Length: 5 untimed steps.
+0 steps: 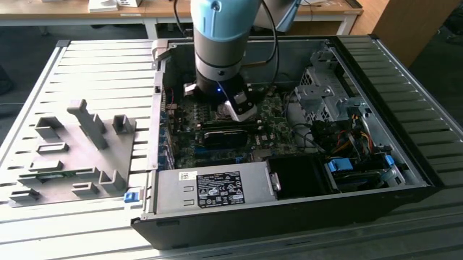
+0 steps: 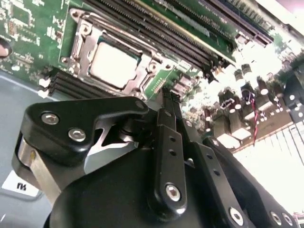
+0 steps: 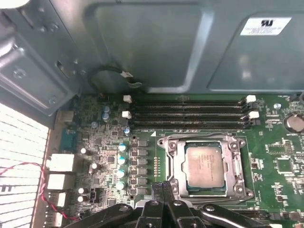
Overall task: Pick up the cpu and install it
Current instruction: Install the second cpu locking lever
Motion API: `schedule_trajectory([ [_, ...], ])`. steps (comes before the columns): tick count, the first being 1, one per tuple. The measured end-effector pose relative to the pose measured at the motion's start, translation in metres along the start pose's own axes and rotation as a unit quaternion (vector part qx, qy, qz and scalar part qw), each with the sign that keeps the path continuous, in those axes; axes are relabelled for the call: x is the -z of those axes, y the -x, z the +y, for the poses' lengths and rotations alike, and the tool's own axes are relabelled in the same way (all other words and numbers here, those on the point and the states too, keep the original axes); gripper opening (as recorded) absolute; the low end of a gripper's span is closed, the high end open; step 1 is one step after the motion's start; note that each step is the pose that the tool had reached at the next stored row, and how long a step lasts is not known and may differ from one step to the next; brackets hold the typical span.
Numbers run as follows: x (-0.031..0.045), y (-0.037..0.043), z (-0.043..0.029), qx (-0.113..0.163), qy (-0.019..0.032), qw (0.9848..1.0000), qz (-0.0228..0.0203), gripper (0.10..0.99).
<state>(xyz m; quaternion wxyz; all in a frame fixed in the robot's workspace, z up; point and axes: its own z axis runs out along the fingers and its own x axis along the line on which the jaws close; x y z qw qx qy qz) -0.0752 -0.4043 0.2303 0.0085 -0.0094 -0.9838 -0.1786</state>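
So, exterior view: arm [image 1: 220,49] reaches down into the open computer case [image 1: 405,162], gripper [image 1: 240,112] low over the motherboard [image 1: 217,154], beside the grey power-supply box [image 1: 210,189]. The cpu itself is too hard to make out from here.

Second wrist view: cpu [image 2: 114,64], silvery top, lies flat inside the metal-framed socket [image 2: 78,45], next to the memory slots [image 2: 156,31]. Gripper [image 2: 168,97] fingers are pressed together, tips just above the board at the socket's edge, nothing between them.

First wrist view: cpu [image 3: 204,166] sits square in the socket [image 3: 175,164], its edges parallel to the frame, looks seated already. Gripper [image 3: 164,186] fingers closed, empty, tips just beside the socket frame, apart from the chip.

Judgement: install looks mostly done. To do this step well, keep the closed tips clear of the frame and nearby capacitors [image 3: 122,161], move straight and gently, avoid nudging the chip off level.
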Motion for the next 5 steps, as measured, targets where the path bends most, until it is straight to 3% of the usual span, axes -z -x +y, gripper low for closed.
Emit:
schedule_trajectory([
  [5,0.0029,-0.0005,0.0011,0.0,0.0025,1.0,0.0,0.106],
])
